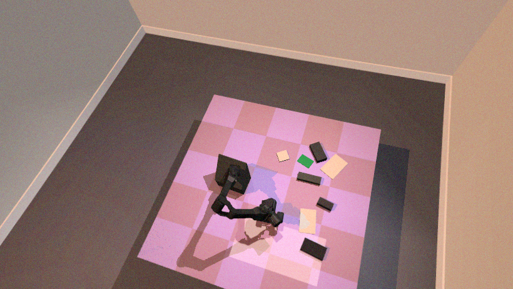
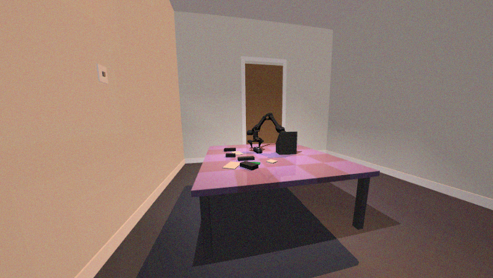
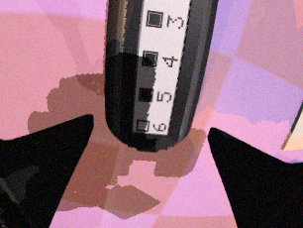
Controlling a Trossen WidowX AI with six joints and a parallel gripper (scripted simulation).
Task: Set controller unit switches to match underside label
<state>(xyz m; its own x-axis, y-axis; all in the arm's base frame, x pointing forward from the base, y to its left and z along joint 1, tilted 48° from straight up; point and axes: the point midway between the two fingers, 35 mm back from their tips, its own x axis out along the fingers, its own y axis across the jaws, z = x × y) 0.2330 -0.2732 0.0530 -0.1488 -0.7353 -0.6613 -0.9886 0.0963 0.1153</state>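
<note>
The dark grey controller unit (image 2: 258,150) (image 3: 198,64) lies with its white label facing up, so its switches face up too. In the wrist view its near end shows squares 3, 4 and 5 filled and square 6 empty; the part with 1 and 2 is out of frame. My gripper (image 2: 255,146) (image 3: 152,126) is open, fingers wide apart and pointing down, one on each side of the unit's end with square 6. There are gaps between the fingers and the unit. In the top view the arm hides the unit.
A large black box (image 1: 243,179) (image 2: 286,143) stands by the arm's base. Dark modules (image 1: 318,151) (image 1: 309,178) (image 1: 325,203) (image 1: 314,248), pale flat plates (image 1: 334,166) (image 1: 283,156) (image 1: 308,224) and a green plate (image 1: 305,161) lie farther along the bench (image 1: 323,122).
</note>
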